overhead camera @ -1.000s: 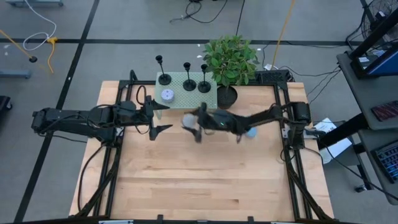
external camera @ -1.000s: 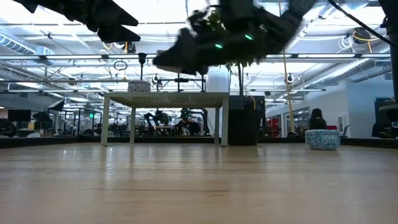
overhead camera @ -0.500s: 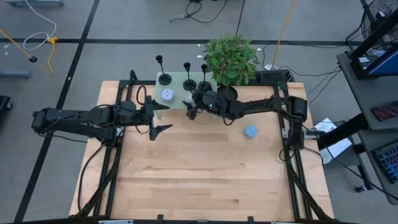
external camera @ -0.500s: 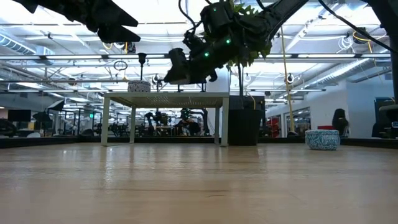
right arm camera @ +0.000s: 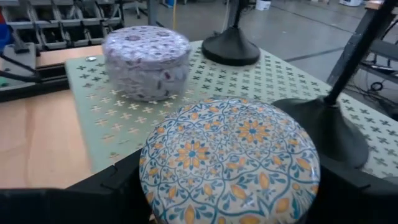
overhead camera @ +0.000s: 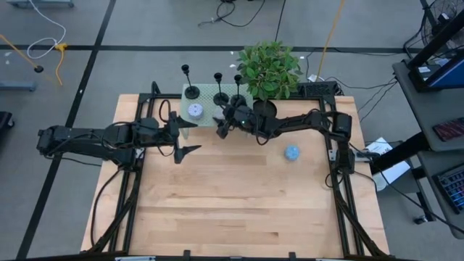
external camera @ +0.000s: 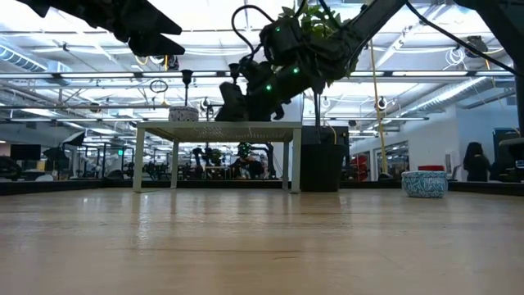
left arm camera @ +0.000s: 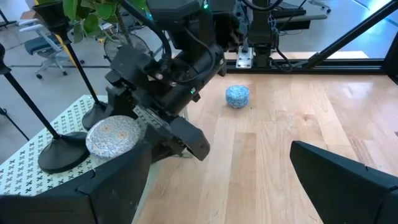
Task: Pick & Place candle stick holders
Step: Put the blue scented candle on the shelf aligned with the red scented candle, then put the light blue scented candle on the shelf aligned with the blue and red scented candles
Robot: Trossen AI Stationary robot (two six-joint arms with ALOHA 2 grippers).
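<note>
Item: right gripper (overhead camera: 221, 125), at the near edge of the pale green perforated stand (overhead camera: 205, 96) at the table's far side; clamped round a round tin with an orange-and-teal floral lid (right arm camera: 230, 158), which the right wrist view shows seated between the dark fingers just above the stand's patterned top; whether the tin already touches the surface cannot be told. Item: candle stick holders, three, matte black, upright on disc bases along the stand's far part; left holder (overhead camera: 191, 91), middle holder (overhead camera: 220, 98), right holder (overhead camera: 238, 100); stems vertical, so the long axis runs straight up from each base; none gripped. Item: a second tin, lilac-patterned (overhead camera: 195, 111), on the stand toward the left arm's side. Item: left gripper (overhead camera: 183, 141), fingers spread and empty, hovering over the table beside the stand's left front corner. Item: potted plant (overhead camera: 269, 69) at the stand's right end; small blue patterned tin (overhead camera: 291, 153) alone on the wooden table (overhead camera: 239, 210). Key relation: the middle and right holders lie just beyond the right gripper, farther back on the stand; the right arm is judged nearer to them, the left arm nearer to the left holder; the loaded right gripper would likely need to release its tin before closing on any stem.
</note>
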